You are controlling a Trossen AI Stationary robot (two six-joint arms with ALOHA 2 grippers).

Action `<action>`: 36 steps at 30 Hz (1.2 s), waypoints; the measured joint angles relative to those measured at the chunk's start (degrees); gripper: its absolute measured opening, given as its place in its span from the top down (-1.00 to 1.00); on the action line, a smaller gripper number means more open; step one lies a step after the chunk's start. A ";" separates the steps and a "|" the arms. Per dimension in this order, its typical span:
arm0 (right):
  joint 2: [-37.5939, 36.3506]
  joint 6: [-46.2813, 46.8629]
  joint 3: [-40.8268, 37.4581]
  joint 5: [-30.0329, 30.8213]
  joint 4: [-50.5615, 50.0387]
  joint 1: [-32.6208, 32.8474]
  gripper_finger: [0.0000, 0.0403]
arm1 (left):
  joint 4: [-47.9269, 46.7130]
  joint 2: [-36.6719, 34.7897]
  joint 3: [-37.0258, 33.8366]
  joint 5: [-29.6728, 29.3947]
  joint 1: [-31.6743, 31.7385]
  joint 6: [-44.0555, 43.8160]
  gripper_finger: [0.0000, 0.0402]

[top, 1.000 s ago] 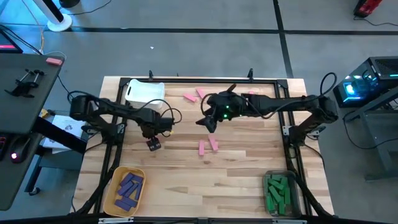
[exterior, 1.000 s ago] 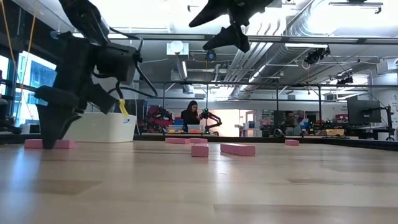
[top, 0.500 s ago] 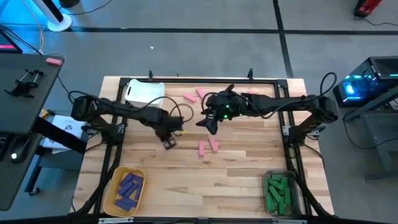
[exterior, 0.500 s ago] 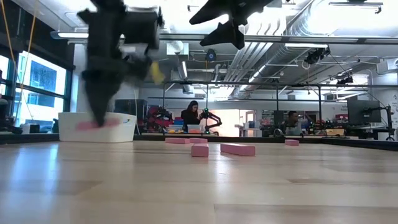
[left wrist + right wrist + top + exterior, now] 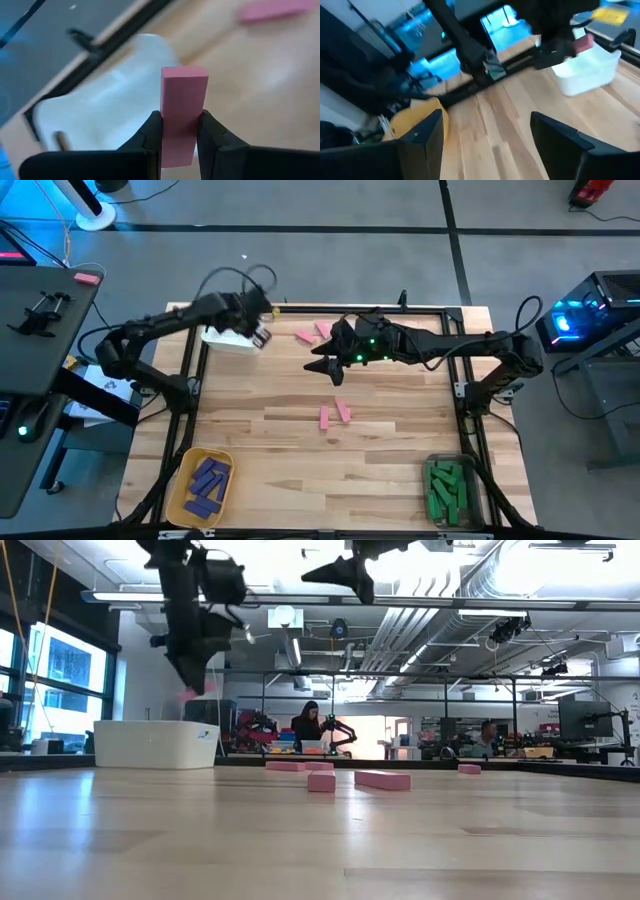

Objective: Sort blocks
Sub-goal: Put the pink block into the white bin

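The left pincer point(image 5: 180, 131) is clenched on a pink block point(image 5: 182, 112), which stands upright between its two dark fingers point(image 5: 152, 134) and rises past their tips. Seen from above, this pincer point(image 5: 258, 337) hangs over the white bin point(image 5: 228, 337) at the far left corner of the wooden surface point(image 5: 300, 450); from table height the block point(image 5: 188, 694) shows as a pink tip above the bin point(image 5: 155, 743), clear of its rim. The right pincer point(image 5: 322, 369) hovers near the middle of the far side, its fingers point(image 5: 427, 132) spread apart and holding nothing. Loose pink blocks point(image 5: 311, 334) lie along the far edge between the two pincers, and two more point(image 5: 334, 414) lie near the centre of the surface, close beside each other. At the near left corner a yellow bin point(image 5: 181, 493) holds purple blocks point(image 5: 208, 481); at the near right corner a clear bin point(image 5: 431, 464) holds green blocks point(image 5: 447, 491).
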 joint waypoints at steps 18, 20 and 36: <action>-0.05 5.03 -0.02 -1.22 8.68 1.36 -0.15 | 1.77 1.32 -0.02 7.82 11.41 10.42 -0.08; -0.37 5.10 -0.02 -1.24 8.78 1.36 -0.15 | 0.94 1.25 -0.02 9.61 10.93 9.68 -0.12; -15.43 0.04 -0.02 5.69 5.48 1.39 -0.15 | 24.72 9.92 -0.02 21.12 -26.02 -11.42 -0.12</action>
